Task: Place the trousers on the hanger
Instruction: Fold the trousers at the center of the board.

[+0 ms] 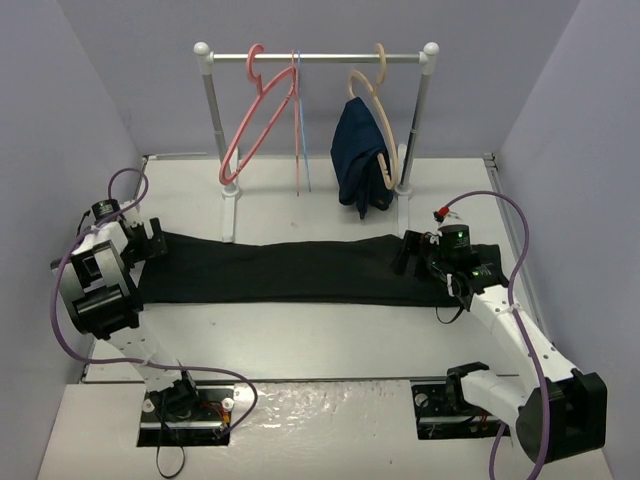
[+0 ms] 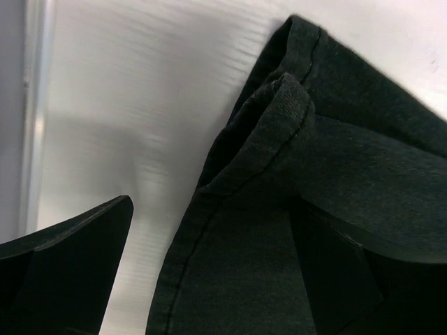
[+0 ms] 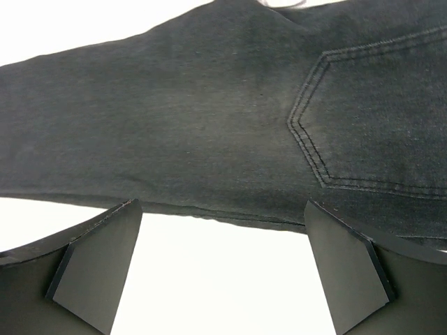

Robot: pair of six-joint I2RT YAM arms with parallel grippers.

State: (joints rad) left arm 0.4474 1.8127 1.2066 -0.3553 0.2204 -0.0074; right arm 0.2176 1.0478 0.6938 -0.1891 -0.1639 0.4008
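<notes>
Table (image 1: 300, 335), near edge to far edge. Left gripper (image 1: 150, 240), near the left edge: fingers spread wide with nothing clamped. The left wrist view alone shows one finger (image 2: 77, 258) over bare table and the other (image 2: 363, 272) over cloth, with a stitched hem of the trousers (image 2: 314, 174) folded between them; whether the pads touch the fabric cannot be told. Right gripper (image 1: 410, 255), toward the right edge: fingers likewise fully apart and empty. Only its wrist view shows the back-pocket stitching (image 3: 314, 139) and the near edge of the cloth running across the gap just ahead of both fingertips (image 3: 98, 258). Trousers (image 1: 290, 270): black, laid flat lengthwise across the middle of the table from one gripper to the other, with bare table along their near side and behind them. Rail (image 1: 320, 56), seen only from overhead, at the far edge: the hanger (image 1: 250, 64), salmon-pink, hangs tilted near its left end, apart from the trousers; a light-blue hanger (image 1: 302, 140) is just beside it; a tan hanger (image 1: 384, 62) carries a navy garment (image 1: 360, 150) toward the right post.
</notes>
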